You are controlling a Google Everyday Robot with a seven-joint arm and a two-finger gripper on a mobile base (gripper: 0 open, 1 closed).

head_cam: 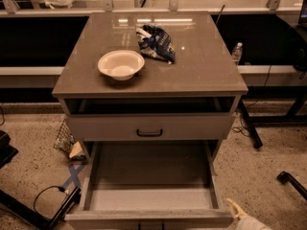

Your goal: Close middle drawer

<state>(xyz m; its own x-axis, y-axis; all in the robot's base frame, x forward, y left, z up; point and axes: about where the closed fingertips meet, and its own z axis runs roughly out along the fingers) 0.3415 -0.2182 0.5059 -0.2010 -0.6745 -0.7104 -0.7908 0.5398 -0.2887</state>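
Grey-beige drawer fronts are showing in the lower half of my screen. The middle drawer (148, 198) is standing pulled far out past the front edge of the desk (201, 75), with its pale shallow box bare and its front running along the bottom of my view. The gripper (241, 216) is sitting low, out beyond the desk's front right corner and just beside the right end of that drawer front. Only a pale part of it is showing, so I cannot tell how the jaws are standing, and I am seeing nothing held in them.

I am judging that the push has not yet begun. What is worrying me most is where contact lands. Pressing at the right end, rather than near the middle of the front, would be twisting the box on its runners, and it could be jamming partway in.

I am also watching the height. If the gripper is coming in above the lip, it may be dropping into the box and riding inward until it is caught under the upper drawer front (149, 127), which is sitting back under the desk's front edge.

A hard shove is a further risk, since it could be rocking the cabinet. That might shift the bowl (121, 64) toward the front left corner and the crumpled bag (156, 42) nearer the back edge.
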